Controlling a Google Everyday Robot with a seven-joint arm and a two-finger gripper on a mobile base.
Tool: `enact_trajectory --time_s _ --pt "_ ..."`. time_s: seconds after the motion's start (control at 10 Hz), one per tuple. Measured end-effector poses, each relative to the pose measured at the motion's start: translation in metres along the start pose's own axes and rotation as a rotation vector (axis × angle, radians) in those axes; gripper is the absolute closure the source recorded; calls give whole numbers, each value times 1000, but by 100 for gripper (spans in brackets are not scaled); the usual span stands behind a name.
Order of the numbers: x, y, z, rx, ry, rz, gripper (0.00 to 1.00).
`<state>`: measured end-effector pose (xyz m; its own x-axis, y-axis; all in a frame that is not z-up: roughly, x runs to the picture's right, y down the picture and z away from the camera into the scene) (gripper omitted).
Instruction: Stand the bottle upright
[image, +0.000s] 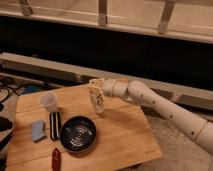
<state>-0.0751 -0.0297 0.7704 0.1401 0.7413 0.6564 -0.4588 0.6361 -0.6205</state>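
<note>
The bottle is hanging close to upright over the far middle of the wooden table. It is leaning slightly, with its top tipping towards the left of the view and its base pointing down at the board. Whether the base is already touching the wood is not clear. The gripper is sitting at the bottle's upper end and appears to be clamping it there. The arm is reaching in from the right across the table's right edge.

Judging by that lean, the step in hand is the set-down. To do it well, the wrist should be rotating out the last of the tilt, so the base is meeting the table flat rather than on one edge. The descent should be going slowly and straight down. Only once the bottle is resting squarely on its base should the grip be easing off, and then the gripper should be lifting straight up, so it is not dragging the top sideways. A light, narrow bottle like this is likely to topple at a small nudge.

The translucent white cup is standing well to the left. The dark round dish is lying nearer the front, so the landing spot is giving some room.
</note>
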Motion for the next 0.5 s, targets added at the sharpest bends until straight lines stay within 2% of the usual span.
enact_trajectory --time_s 0.5 --pt "9 -7 2 12 -42 4 98"
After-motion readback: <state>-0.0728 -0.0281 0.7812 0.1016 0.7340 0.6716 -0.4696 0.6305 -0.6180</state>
